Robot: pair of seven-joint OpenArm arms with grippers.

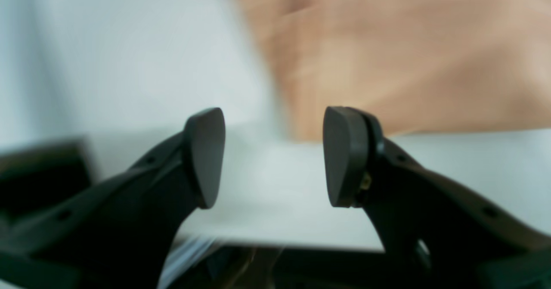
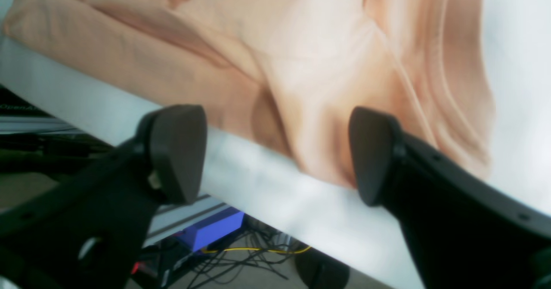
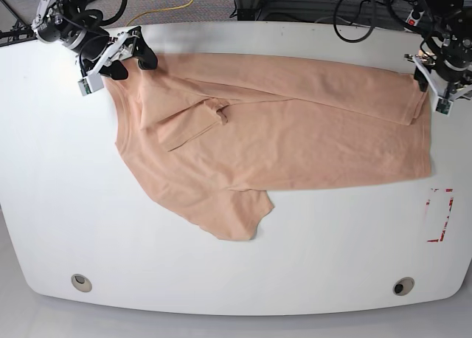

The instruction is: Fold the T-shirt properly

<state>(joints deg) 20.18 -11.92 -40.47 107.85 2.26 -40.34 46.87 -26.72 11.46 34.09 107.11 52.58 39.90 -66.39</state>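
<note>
The T-shirt point(image 3: 295, 131) is lying spread across the upper middle of the base frame on the white bench point(image 3: 59, 205), and one lengthwise fold is showing: the far edge is lying doubled over toward the near side as a long band running along the top of the garment. One sleeve is lying tucked on top near the upper left, while the other is sticking out flat at the lower centre. I judge the task to be at an early stage; the near side, the loose sleeve and the crosswise folds are all waiting to be done. No print is showing on the upward face.

At the upper left of the frame, the right gripper point(image 3: 118, 56) is sitting at the collar-end corner of the cloth, jaws standing wide apart with nothing between them. In its wrist view the right gripper point(image 2: 275, 155) is hanging over the bench edge, with wrinkled fabric just beyond the pads.

At the upper right, the left gripper point(image 3: 435, 83) is sitting just beside the hem-end corner. Its wrist view is blurred, yet the left gripper point(image 1: 274, 155) is showing parted, empty jaws, the cloth lying beyond them.
</note>
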